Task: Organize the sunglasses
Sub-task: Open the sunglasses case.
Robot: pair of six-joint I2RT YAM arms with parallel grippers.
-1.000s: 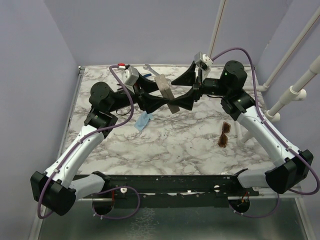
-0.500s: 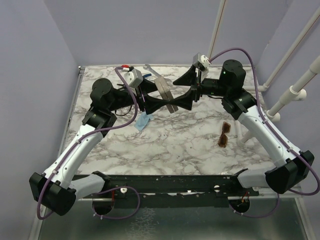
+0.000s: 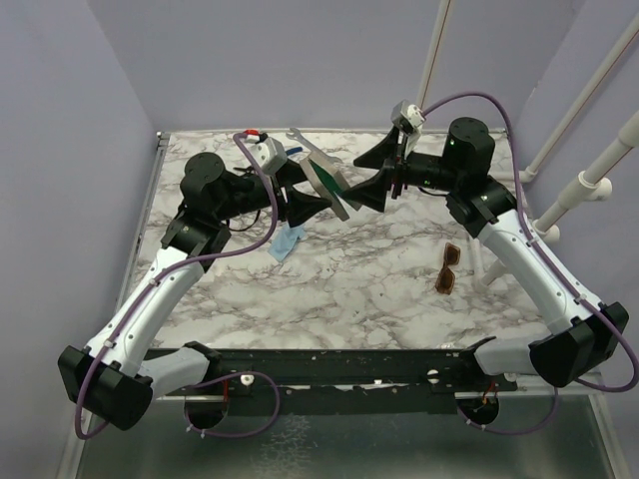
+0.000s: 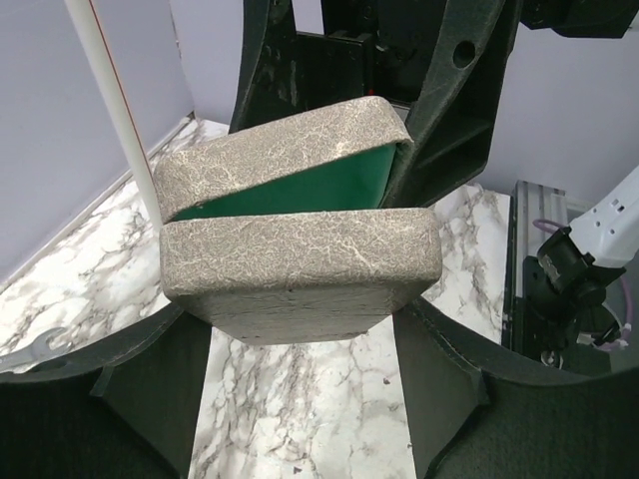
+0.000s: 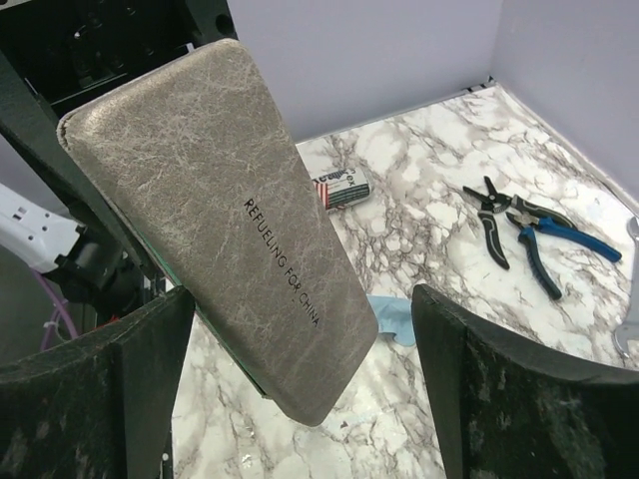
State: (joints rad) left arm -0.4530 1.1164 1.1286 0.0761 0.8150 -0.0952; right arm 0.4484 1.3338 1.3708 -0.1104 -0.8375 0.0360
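top external | left gripper point(image 3: 318, 203) holds case point(image 4: 300, 274) | right gripper point(image 3: 355, 180) wide | sunglasses point(image 3: 447, 269) near table point(image 3: 379, 299) edge

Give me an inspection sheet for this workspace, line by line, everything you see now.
Surface: marble table, white with grey veins.
Job's things: sunglasses lying at the right, untouched; grey case held aloft, lid ajar, green lining showing.
Clutter: blue cloth; pliers; wrench; small labelled box.
Grippers: left claw clamps the case base; right claw straddles the lid, grip unclear.
Cables: purple cables looped along both arms.
Surroundings: lilac walls; white pipes at right.
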